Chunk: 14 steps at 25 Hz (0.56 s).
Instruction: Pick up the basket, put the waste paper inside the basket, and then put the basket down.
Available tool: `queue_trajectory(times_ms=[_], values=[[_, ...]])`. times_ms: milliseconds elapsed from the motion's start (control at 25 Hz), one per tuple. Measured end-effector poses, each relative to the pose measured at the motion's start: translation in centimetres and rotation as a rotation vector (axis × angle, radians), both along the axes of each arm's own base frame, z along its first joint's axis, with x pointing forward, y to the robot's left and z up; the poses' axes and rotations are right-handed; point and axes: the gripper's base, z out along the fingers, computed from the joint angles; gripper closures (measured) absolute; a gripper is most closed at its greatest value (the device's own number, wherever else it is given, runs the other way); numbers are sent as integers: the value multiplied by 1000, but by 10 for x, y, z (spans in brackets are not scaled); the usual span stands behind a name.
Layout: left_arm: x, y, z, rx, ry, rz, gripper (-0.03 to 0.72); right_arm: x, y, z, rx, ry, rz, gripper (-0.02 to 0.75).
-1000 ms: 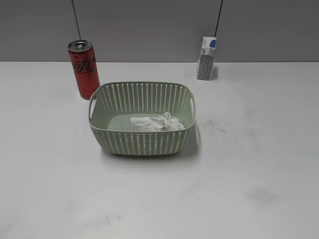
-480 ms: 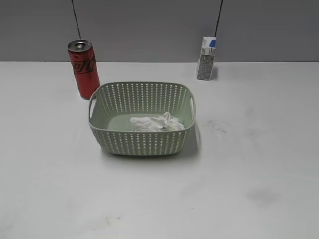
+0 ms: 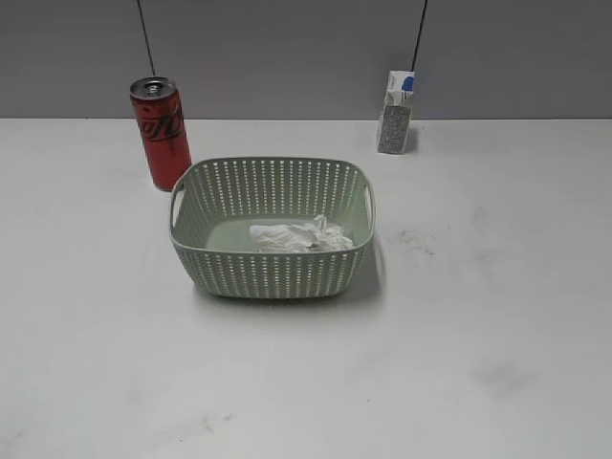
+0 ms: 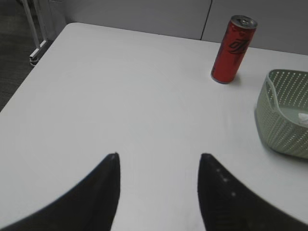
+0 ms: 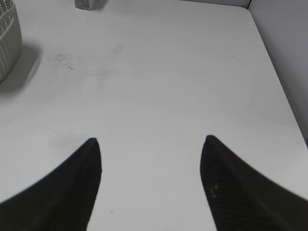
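Both claws hang spread apart and hold nothing. We see our left gripper [image 4: 159, 156] above bare table [image 4: 120, 96], its two dark fingers [image 4: 101, 192] parted wide, with white tabletop showing between them. Our right gripper [image 5: 150, 140] hovers the same way over the right side of the table, fingers parted, nothing between them. Neither claw shows in the exterior view.

Beyond the left gripper, to its right, stands the basket [image 4: 284, 115], cut by the frame edge, with a scrap of white showing inside. Farther off stands a red can [image 4: 233, 48], upright, near the basket's corner but not touching it. In the right wrist view only a corner of the basket shows at the upper left, and faint grey smudges [image 5: 65, 60] mark the table just beside it.

From the exterior view the basket [image 3: 273, 268] sits flat on the table [image 3: 478, 287], a little left of centre. The paper [image 3: 301, 235] lies crumpled on its floor, toward the front right. Behind the basket's left corner stands the can [image 3: 161, 132]. Farther back on the right, well apart from the basket, a small carton [image 3: 396, 112] with a blue mark stands upright near the grey wall [image 3: 287, 48].
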Motion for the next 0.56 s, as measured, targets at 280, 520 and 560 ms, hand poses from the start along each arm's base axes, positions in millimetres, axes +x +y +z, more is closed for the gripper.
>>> queue_trajectory(times_ms=[280,520,560], values=[[0,2,0,21,-1,14,326,0,0,0,0,0,0,248],[0,2,0,22,-1,15,343,0,0,0,0,0,0,248],[0,2,0,22,-1,15,344,0,0,0,0,0,0,248]])
